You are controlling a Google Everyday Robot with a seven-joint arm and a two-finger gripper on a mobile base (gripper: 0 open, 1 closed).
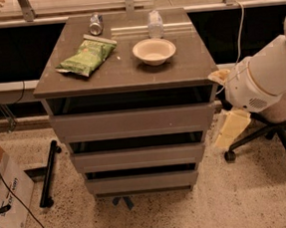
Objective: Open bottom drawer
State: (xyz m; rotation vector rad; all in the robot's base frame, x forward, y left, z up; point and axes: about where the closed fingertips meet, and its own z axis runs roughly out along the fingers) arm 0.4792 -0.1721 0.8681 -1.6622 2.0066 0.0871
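Observation:
The bottom drawer (141, 182) is the lowest of three grey-brown fronts on the cabinet (124, 72), flat and without a handle. It sits nearly flush under the middle drawer (139, 157), with a dark gap above it. My white arm (265, 78) comes in from the right. Its cream-coloured gripper (229, 128) hangs to the right of the cabinet, beside the top drawer in the picture, and touches nothing.
On the cabinet top lie a green chip bag (85, 57), a white bowl (154, 51), a can (95, 23) and a clear bottle (155, 23). An office chair base (280, 139) stands on the right. A cardboard box (5, 198) and a black bar (48, 172) lie on the left floor.

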